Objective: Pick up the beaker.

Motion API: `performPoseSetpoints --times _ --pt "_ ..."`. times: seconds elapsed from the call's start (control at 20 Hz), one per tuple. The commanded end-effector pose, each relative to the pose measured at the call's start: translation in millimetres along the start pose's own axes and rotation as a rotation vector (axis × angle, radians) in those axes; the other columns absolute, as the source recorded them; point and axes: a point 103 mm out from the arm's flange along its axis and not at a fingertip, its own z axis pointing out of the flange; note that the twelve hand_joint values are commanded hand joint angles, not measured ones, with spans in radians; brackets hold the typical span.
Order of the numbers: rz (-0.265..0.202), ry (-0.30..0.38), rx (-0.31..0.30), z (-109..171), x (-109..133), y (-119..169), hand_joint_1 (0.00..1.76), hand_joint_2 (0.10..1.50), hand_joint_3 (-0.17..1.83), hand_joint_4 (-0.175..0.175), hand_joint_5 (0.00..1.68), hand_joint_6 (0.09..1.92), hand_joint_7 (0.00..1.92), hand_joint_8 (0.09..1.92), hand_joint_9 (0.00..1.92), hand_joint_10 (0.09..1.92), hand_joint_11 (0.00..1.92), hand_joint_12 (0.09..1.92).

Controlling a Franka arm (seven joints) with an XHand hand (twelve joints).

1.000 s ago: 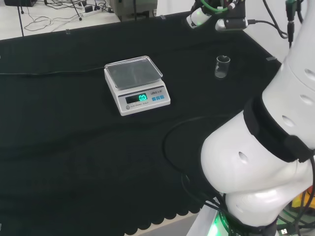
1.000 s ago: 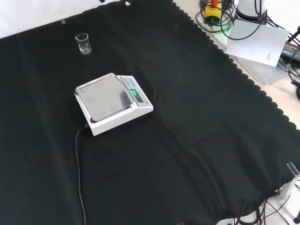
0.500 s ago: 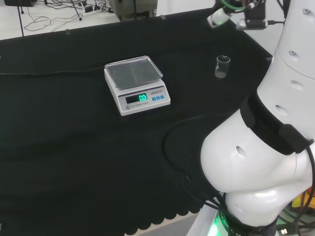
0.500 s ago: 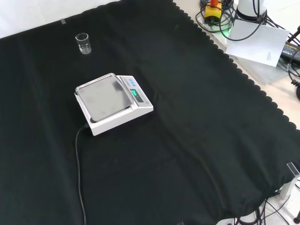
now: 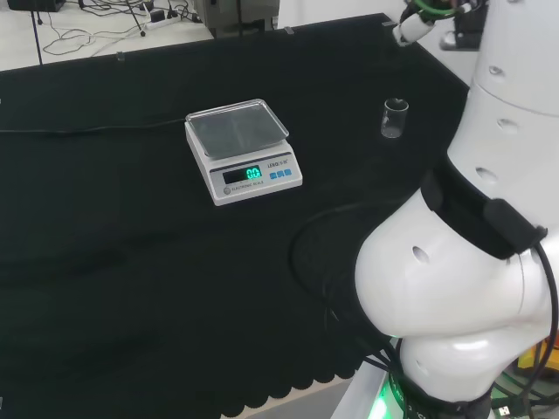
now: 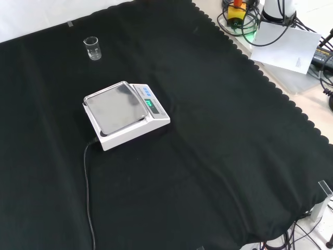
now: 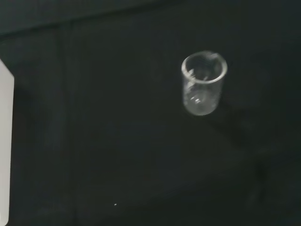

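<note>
A small clear glass beaker (image 5: pixel 395 118) stands upright and empty on the black cloth, right of the scale in the head view. In the front view the beaker (image 6: pixel 92 48) is at the far left, alone. The wrist view looks down on the beaker (image 7: pixel 203 84) from well above, with bare cloth all around it. The arm's wrist end (image 5: pixel 412 26), with a green cable, hangs high at the top edge of the head view, above and beyond the beaker. Nothing touches the beaker.
A white digital scale (image 5: pixel 243 148) with a steel pan and lit green display sits mid-cloth; its cable (image 6: pixel 86 182) runs toward the front view's near edge. A white edge of the scale (image 7: pixel 4 141) borders the wrist view. The arm's big white links (image 5: pixel 472 262) stand at the head view's right.
The arm's wrist end has swung to the right along the top of the head view, and the upper links have turned with it. Beaker and scale have not moved.
</note>
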Motion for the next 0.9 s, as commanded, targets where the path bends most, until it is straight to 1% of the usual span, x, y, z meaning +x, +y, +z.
performPoseSetpoints --times 0.05,0.25,0.4,0.7,0.75,0.8,0.9 --pt "-0.065 0.035 0.042 27.2 19.7 53.7 0.57 0.96 0.1 0.0 0.51 0.28 0.42 0.61 0.5 0.71 0.01 1.46" --pt "-0.082 0.054 0.063 32.3 6.6 58.5 0.57 0.95 0.12 0.0 0.49 0.32 0.42 0.61 0.49 0.72 0.01 1.46" --pt "-0.096 0.053 0.079 39.3 5.6 62.5 0.57 0.95 0.12 -0.001 0.49 0.34 0.41 0.62 0.49 0.72 0.01 1.46" --pt "-0.108 0.059 0.112 55.6 5.7 73.7 0.58 0.95 0.13 -0.002 0.48 0.35 0.42 0.62 0.49 0.72 0.01 1.46" --pt "-0.11 0.059 0.131 58.6 4.9 76.0 0.58 0.94 0.13 -0.003 0.48 0.35 0.41 0.62 0.49 0.72 0.01 1.46" --pt "-0.108 0.051 0.165 62.0 4.5 78.5 0.58 0.94 0.13 -0.004 0.47 0.34 0.41 0.61 0.48 0.71 0.01 1.46" --pt "-0.101 0.022 0.217 69.0 3.4 83.3 0.58 0.86 0.09 -0.005 0.3 0.25 0.2 0.59 0.21 0.73 0.0 1.38"
